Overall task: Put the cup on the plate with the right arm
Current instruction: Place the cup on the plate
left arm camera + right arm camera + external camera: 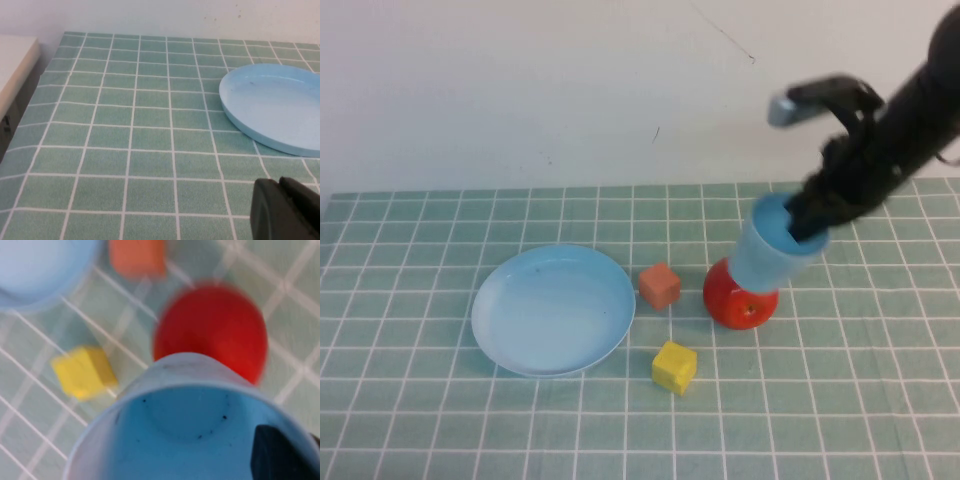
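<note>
Right pincer (807, 222) grips small light blue plastic cup (772, 250) by its rim, lifted over red apple (740, 297). Round light blue plate (553, 310) still bare; transfer and release remain. Left pincer (286, 210) parked near plate, closed

The cup (775, 248) hides the top of the red apple (740, 300) and the right end effector (808, 225) tips. The left end effector (285, 210) is cut off, but closed.
</note>
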